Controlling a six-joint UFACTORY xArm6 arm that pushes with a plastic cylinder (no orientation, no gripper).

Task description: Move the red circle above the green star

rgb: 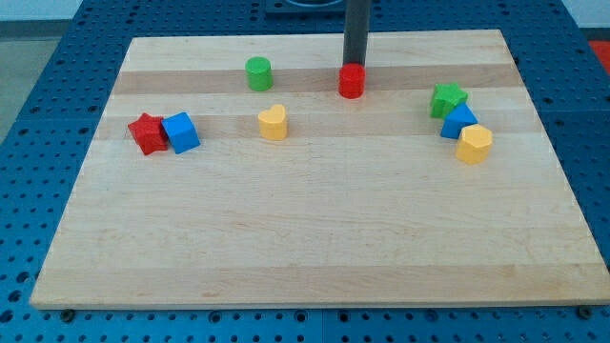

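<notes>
The red circle (352, 82) sits near the board's top edge, about midway along it, with my tip (355, 66) touching its far side; there is no pincer here, only the bare rod. The green star (447, 99) lies toward the right edge, touching a blue block (458, 122) below it, with a yellow block (474, 144) beyond that. I judge I must come round to the circle's left to push it rightward.

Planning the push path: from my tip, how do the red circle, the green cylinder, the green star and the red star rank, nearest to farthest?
My tip sits at the red circle's top edge.
1. Red circle, directly below it.
2. Green star, right. Green cylinder, left. Too close to call.
3. Red star, far left.
</notes>
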